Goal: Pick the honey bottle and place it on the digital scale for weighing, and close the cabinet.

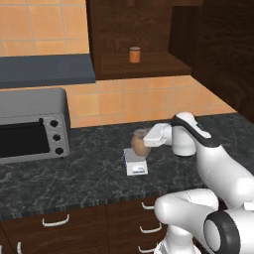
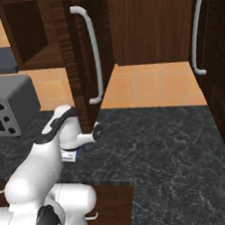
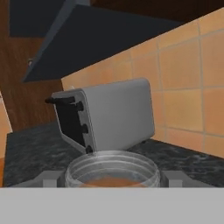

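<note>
At centre frame the gripper (image 1: pixel 144 140), jaws clamped on the rounded tan-brown honey bottle (image 1: pixel 138 143), holds it just above the small light-grey digital scale (image 1: pixel 135 164); likely next: lower, release, then shut the dark wooden cabinet (image 2: pixel 79 53).

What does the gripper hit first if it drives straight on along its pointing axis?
Likely the toaster oven: beyond the honey bottle held in the gripper, it sits dead ahead in the hand view. Bare counter lies between; depth is unclear.
</note>
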### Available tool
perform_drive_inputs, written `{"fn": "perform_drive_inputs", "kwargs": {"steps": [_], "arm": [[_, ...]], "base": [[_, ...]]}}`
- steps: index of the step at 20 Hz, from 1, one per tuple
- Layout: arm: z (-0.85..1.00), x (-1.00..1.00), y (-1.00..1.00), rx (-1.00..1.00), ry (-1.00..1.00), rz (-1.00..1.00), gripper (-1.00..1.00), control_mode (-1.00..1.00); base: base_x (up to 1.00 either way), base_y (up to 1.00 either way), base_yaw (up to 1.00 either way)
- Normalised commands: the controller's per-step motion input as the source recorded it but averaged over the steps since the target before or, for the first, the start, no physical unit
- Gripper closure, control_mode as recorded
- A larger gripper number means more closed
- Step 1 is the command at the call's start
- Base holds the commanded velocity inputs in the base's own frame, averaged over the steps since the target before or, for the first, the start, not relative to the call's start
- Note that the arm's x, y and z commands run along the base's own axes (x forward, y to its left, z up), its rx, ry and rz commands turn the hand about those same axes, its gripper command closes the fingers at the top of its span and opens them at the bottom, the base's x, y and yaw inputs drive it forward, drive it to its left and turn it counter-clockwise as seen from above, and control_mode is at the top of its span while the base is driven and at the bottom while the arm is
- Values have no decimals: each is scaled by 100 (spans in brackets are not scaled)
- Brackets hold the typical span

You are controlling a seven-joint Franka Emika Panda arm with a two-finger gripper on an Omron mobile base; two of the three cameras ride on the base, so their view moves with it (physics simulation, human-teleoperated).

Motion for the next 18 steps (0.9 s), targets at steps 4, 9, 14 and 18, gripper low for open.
{"fn": "perform_drive_inputs", "kwargs": {"steps": [4, 9, 14, 18], "arm": [[-44, 31, 0, -4, 0, 0, 100, -100], [-30, 30, 0, -1, -3, 0, 100, -100], [-22, 27, 0, 0, -5, 2, 100, -100], [-16, 13, 1, 0, -4, 0, 100, -100]], "base": [[0, 0, 0], [0, 0, 0], [0, 0, 0], [0, 0, 0]]}}
